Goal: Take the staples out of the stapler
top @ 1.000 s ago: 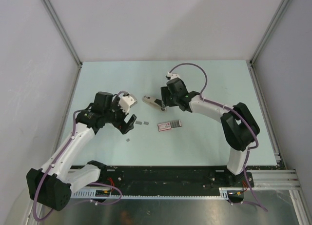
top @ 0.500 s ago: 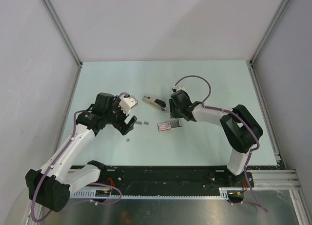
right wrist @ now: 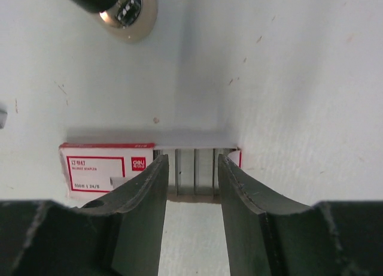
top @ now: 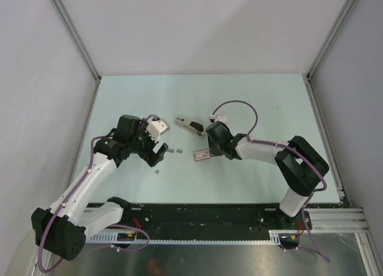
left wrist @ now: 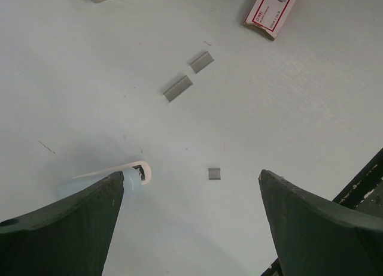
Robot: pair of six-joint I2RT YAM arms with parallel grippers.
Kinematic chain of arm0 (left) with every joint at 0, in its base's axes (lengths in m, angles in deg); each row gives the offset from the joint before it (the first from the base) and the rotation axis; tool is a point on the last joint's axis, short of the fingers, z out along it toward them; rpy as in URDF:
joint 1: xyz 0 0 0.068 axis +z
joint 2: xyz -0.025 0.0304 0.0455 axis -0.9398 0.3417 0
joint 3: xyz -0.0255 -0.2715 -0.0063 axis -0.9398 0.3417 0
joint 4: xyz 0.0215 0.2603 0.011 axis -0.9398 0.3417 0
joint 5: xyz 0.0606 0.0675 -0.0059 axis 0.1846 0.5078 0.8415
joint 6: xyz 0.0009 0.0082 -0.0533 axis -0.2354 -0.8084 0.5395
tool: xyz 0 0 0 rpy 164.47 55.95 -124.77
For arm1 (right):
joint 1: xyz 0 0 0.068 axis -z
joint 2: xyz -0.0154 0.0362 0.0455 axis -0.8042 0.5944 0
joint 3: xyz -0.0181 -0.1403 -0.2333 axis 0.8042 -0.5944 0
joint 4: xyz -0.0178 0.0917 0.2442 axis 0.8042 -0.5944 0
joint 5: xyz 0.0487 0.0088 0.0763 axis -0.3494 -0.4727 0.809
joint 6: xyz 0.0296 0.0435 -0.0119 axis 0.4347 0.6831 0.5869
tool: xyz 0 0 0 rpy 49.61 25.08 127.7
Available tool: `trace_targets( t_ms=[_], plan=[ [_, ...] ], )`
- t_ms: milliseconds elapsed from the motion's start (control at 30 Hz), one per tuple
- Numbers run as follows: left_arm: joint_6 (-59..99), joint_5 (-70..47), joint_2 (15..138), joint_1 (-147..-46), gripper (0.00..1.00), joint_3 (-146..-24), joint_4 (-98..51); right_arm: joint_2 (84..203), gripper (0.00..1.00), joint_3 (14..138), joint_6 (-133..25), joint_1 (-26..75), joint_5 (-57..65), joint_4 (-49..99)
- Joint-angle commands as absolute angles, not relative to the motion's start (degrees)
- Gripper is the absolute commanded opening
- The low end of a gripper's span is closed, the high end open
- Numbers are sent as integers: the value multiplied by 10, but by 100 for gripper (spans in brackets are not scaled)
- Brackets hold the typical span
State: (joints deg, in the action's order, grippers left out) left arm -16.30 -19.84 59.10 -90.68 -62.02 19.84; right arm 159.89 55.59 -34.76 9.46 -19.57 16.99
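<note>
Grippers, two, are noted over one pale table (top: 263, 102). The left gripper (left wrist: 191, 175) is spread wide and empty. The right gripper (right wrist: 191, 162) is half closed astride the open end of one red-and-white staple box (right wrist: 96, 168); a grasp cannot be told. One stapler (top: 190, 126) is laid at 11 o'clock of the box, apart. Of staples (left wrist: 178, 88), three loose strips are counted: two at 9 o'clock of the box, one at 7 o'clock of those.

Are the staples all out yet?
Partly, it seems. Three loose staple strips already lie on the table. The right claw is over the red-and-white staple box, and the left claw hangs open. The pale stapler lies untouched; whether it's empty, I can't see.
</note>
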Motion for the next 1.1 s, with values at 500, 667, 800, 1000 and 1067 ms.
trace_targets(
  t_ms=[500,667,800,1000,1067],
  plan=[
    [-174,-188,567,-926,99,-612,195,1501,44,539,-311,89,-215,165],
    [-172,-187,568,-929,99,-614,195,1525,44,544,-322,106,-223,183],
    [-170,-187,572,-929,100,-617,195,1557,44,544,-326,121,-232,196],
    [-170,-186,572,-930,100,-617,196,1589,44,544,-324,131,-227,208],
    [-170,-186,573,-931,99,-617,196,1593,44,544,-322,130,-227,208]
  ],
)
